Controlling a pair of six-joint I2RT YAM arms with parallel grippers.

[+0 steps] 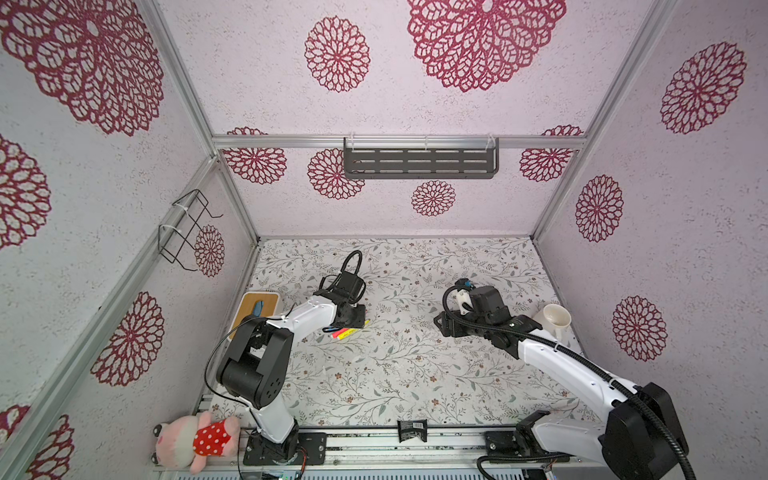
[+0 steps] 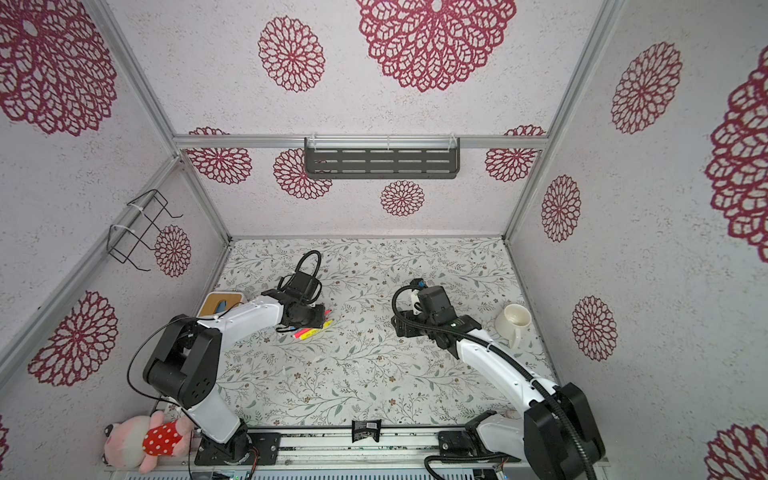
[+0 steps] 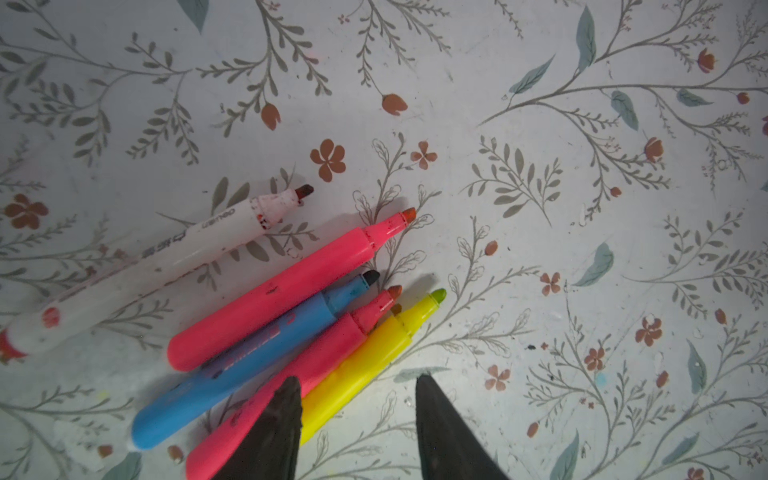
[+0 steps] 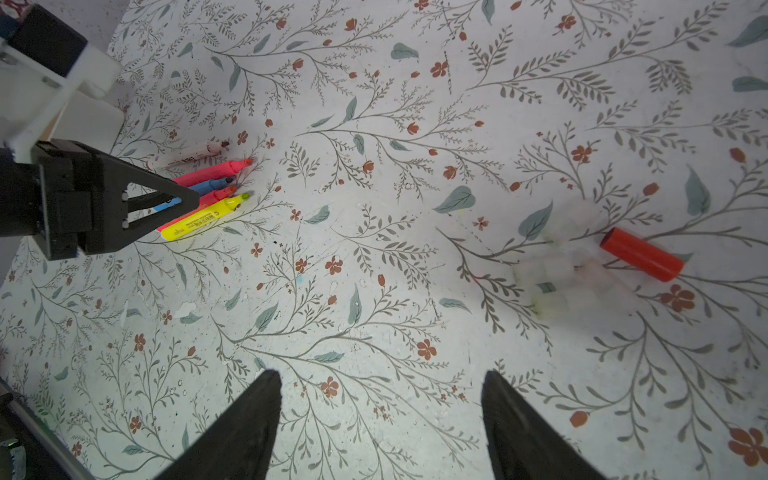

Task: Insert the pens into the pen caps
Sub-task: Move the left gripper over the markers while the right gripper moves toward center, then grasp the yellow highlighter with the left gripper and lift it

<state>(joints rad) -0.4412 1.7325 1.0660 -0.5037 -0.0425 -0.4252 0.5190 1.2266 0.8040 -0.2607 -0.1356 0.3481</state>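
Note:
Several uncapped pens lie side by side on the floral table. In the left wrist view they are a white one [image 3: 166,257], a pink [image 3: 282,286], a blue [image 3: 249,357], a red [image 3: 332,353] and a yellow [image 3: 365,361]. My left gripper [image 3: 355,380] hangs low over them, open, astride the yellow pen's rear half; one finger lies over the red pen and the other stands clear on bare table. The pen caps lie apart: a red cap [image 4: 642,254] and a cluster of translucent ones [image 4: 561,282]. My right gripper [image 4: 380,374] is open and empty, short of the caps.
A white mug [image 1: 552,318] stands at the right edge behind the right arm. A wood-topped box [image 1: 257,309] sits at the left wall behind the left arm. A plush toy [image 1: 195,440] and a small black packet [image 1: 411,430] lie at the front rail.

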